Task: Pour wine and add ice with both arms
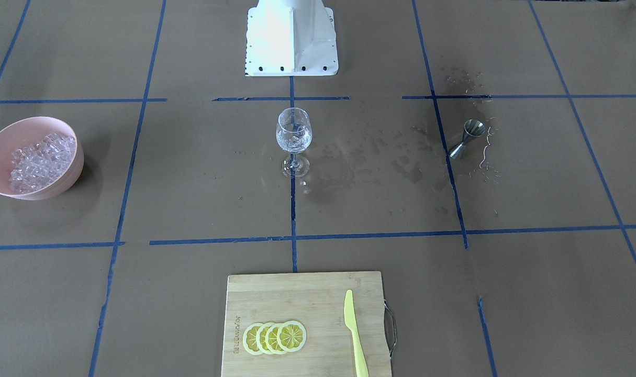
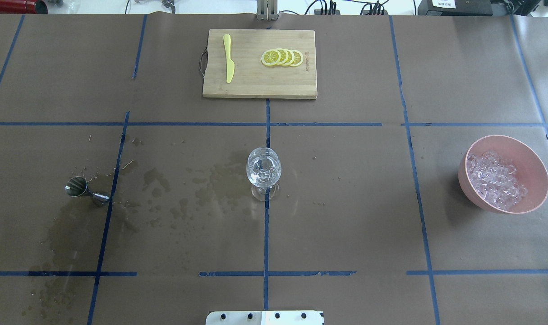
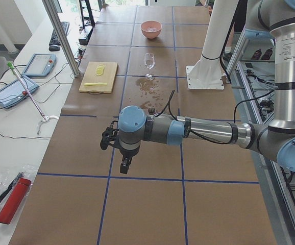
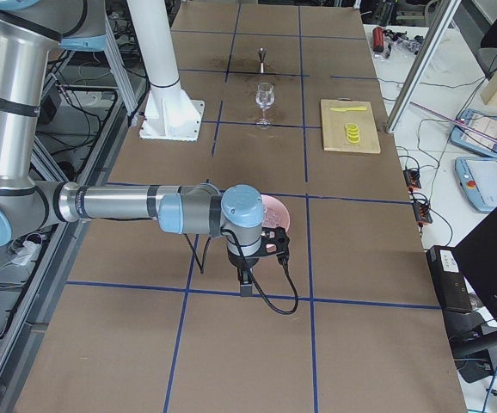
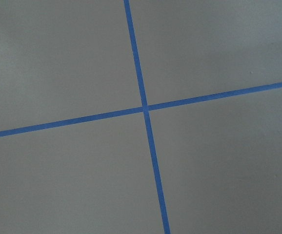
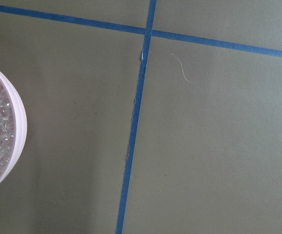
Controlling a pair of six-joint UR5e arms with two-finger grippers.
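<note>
A clear wine glass point(image 1: 293, 133) stands upright at the table's middle, with some ice cubes in its bowl; it also shows in the overhead view point(image 2: 263, 169). I cannot make out the wine among the cubes. A pink bowl point(image 2: 463, 176) holds many clear ice cubes point(image 2: 495, 180) on the robot's right; its rim point(image 6: 20, 131) shows in the right wrist view. A steel jigger point(image 2: 85, 189) stands on the robot's left among wet stains. My left gripper point(image 3: 124, 166) hangs over bare table far from the glass. My right gripper point(image 4: 245, 284) hangs near the bowl. I cannot tell whether either is open.
A bamboo cutting board point(image 2: 255, 83) at the far side carries overlapping lemon slices point(image 2: 283, 57) and a yellow plastic knife point(image 2: 228, 58). Wet patches point(image 2: 188, 189) spread between the jigger and the glass. The base of a white post stands behind the glass. Blue tape lines cross the brown paper.
</note>
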